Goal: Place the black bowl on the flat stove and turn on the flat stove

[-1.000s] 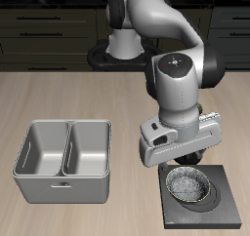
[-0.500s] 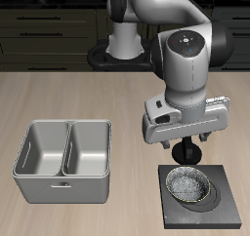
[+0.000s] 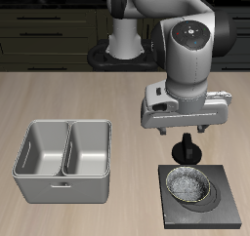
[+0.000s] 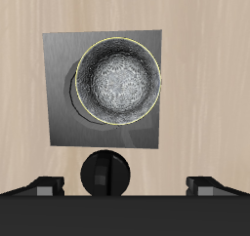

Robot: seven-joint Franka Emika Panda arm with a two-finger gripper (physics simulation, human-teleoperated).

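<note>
Showing knob beside pincer

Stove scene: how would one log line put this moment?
small black speckled bowl: on flat black stove | upright black knob: untouched | gripper: open, empty, above knob

We see a grey metal tray with two compartments standing on the wooden table, near the table's front edge. Both compartments look bare inside, and a thin wall divides them. A small handle shows on the tray's front wall. Behind the table, farther back than the tray, runs a row of dark cabinets with dark horizontal handles on their drawer fronts.
</note>
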